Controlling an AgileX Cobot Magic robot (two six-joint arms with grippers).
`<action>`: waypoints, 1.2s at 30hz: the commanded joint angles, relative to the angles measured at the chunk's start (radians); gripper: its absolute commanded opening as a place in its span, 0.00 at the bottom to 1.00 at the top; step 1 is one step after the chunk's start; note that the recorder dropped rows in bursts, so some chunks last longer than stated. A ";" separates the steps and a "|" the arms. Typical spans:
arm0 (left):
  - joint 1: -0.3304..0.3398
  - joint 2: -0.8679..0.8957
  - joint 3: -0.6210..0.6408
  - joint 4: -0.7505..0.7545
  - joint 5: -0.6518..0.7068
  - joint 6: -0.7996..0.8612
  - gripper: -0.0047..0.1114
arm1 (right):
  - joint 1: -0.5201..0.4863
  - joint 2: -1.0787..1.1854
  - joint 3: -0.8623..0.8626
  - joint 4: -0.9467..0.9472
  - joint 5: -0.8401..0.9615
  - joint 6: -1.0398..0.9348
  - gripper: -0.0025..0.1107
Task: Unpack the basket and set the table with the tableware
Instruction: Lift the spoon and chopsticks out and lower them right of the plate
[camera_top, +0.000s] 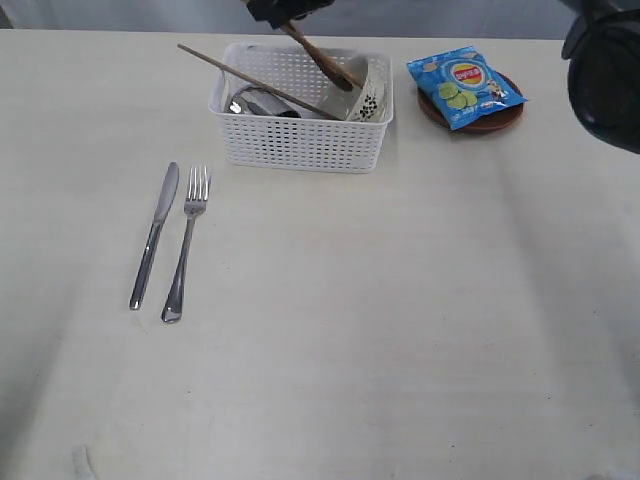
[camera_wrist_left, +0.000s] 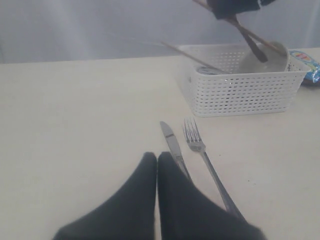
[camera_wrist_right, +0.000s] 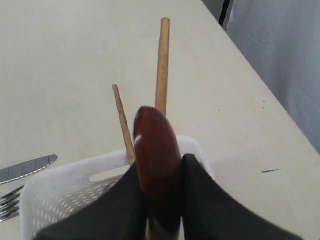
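Note:
The white basket (camera_top: 300, 140) stands at the back middle of the table (camera_top: 400, 330). My right gripper (camera_top: 285, 10) hangs over it, shut on the dark red spoon (camera_top: 328, 62), whose bowl end shows between the fingers (camera_wrist_right: 155, 150). One wooden chopstick leans out over the basket rim (camera_wrist_right: 65, 185); the other is held in my right gripper with the spoon. A white bowl (camera_top: 366, 95) rests tilted inside, and something steel (camera_top: 250, 103) lies beside it. The knife (camera_top: 155, 235) and fork (camera_top: 187, 245) lie side by side on the table. My left gripper (camera_wrist_left: 157, 157) is shut and empty, up off the table.
A blue snack bag (camera_top: 465, 85) lies on the brown plate (camera_top: 490, 120) right of the basket. A dark part of the right arm (camera_top: 605, 70) hangs at the upper right. Bare table lies in front of the basket and to the right.

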 joint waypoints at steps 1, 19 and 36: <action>-0.006 -0.003 0.003 0.002 -0.002 -0.003 0.04 | -0.022 -0.084 0.000 0.035 0.030 0.041 0.02; -0.006 -0.003 0.003 0.002 -0.002 -0.003 0.04 | -0.266 -0.250 0.049 -0.200 0.318 0.738 0.02; -0.006 -0.003 0.003 0.002 -0.002 -0.001 0.04 | -0.393 -0.489 0.835 -0.493 -0.006 0.989 0.02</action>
